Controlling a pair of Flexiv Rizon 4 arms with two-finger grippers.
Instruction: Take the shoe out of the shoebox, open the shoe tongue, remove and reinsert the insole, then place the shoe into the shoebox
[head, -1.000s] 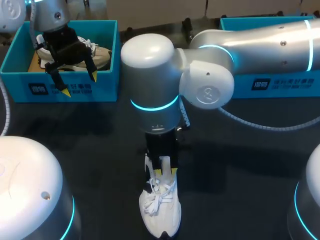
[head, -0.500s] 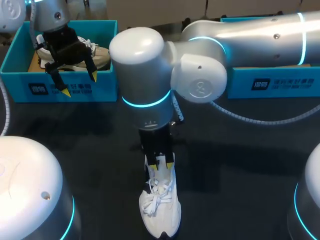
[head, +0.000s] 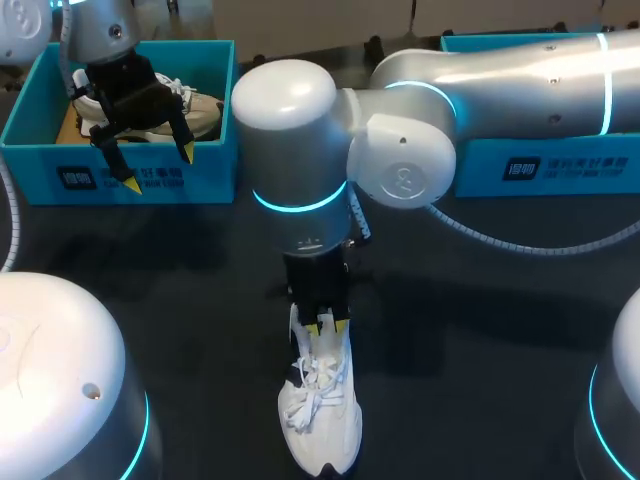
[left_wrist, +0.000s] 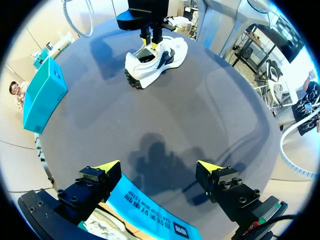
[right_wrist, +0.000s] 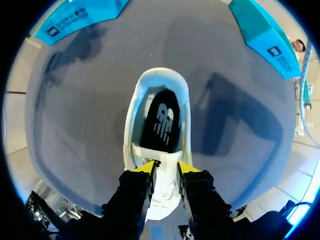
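A white shoe (head: 320, 410) stands on the dark table near its front edge, toe toward me. In the right wrist view its opening shows a black insole (right_wrist: 161, 122) lying inside. My right gripper (head: 325, 322) comes down over the shoe, and its fingers pinch the white tongue (right_wrist: 165, 175) from both sides; this gripper (right_wrist: 165, 168) is shut on it. My left gripper (head: 160, 168) hangs open over the front wall of the left blue shoebox (head: 130, 180), holding nothing. From the left wrist view the shoe (left_wrist: 160, 57) and right gripper (left_wrist: 151, 42) lie far ahead of the open left gripper (left_wrist: 157, 167).
A second pale shoe (head: 200, 108) lies inside the left shoebox. Another blue shoebox (head: 540, 165) stands at the back right, partly hidden by my right arm. That arm's large joints hang over the middle of the table.
My right arm's elbow swung a little to the left, and its fingers drew slightly closer on the tongue. The shoe and the left arm kept still.
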